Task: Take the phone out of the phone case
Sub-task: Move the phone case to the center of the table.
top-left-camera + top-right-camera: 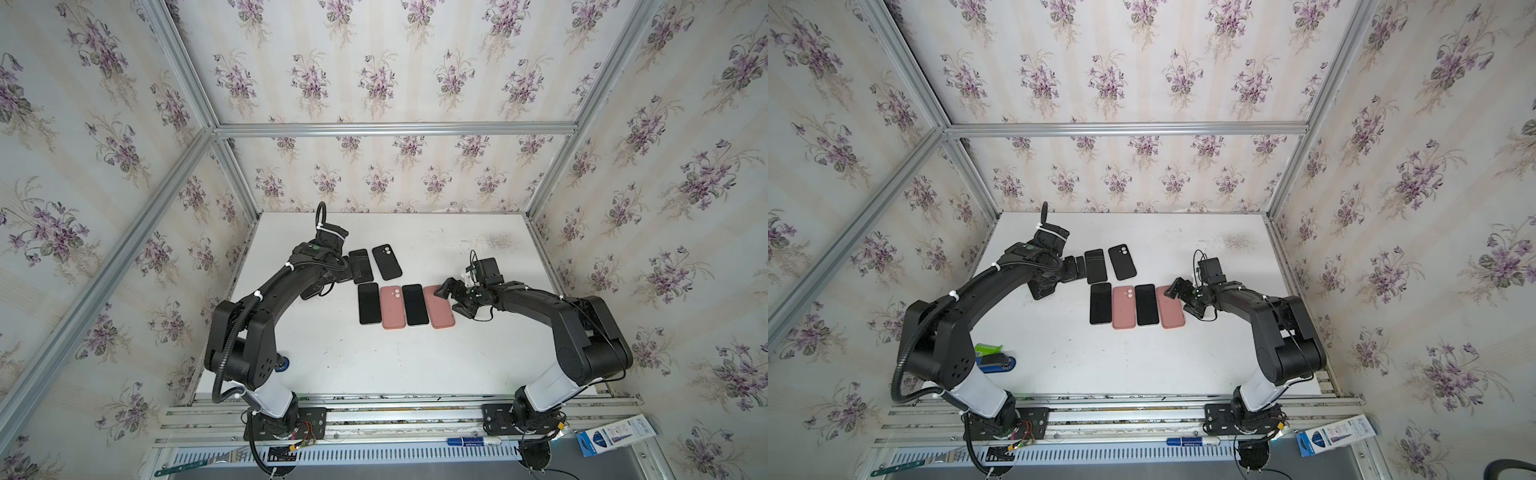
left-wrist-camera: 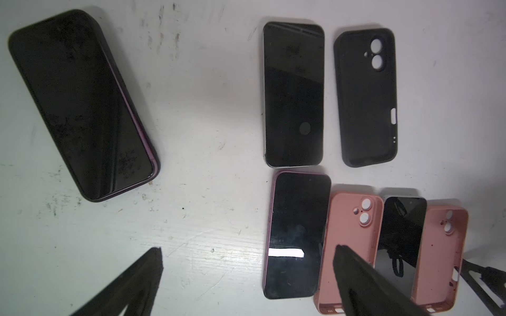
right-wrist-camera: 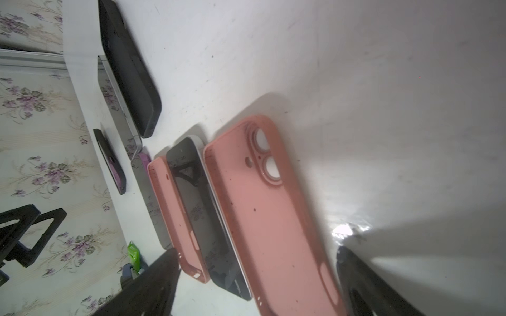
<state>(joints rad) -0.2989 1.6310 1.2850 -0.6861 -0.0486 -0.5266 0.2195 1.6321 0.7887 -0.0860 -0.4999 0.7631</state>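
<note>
Nearest you on the white table (image 1: 415, 365), left to right: bare black phone (image 1: 368, 304), empty salmon-pink silicone case (image 1: 393, 307), second black phone (image 1: 414, 305), second pink case (image 1: 440, 313). Right gripper (image 3: 257, 249) hovers there, spread wide, empty. Left, under your left arm (image 1: 274, 291): black phone in dark case (image 2: 82, 104), lying flat. Left gripper (image 2: 247, 247): wide apart, holding nothing. Farthest: third black phone (image 2: 293, 93), black silicone case (image 2: 365, 95).

— We're getting bright, even light on the white table (image 1: 415, 365), soft shadows only; the walls (image 1: 104, 166) stretch toward the edges.
— We catch glare beside the pink case (image 3: 273, 219), slightly blurred.
</note>
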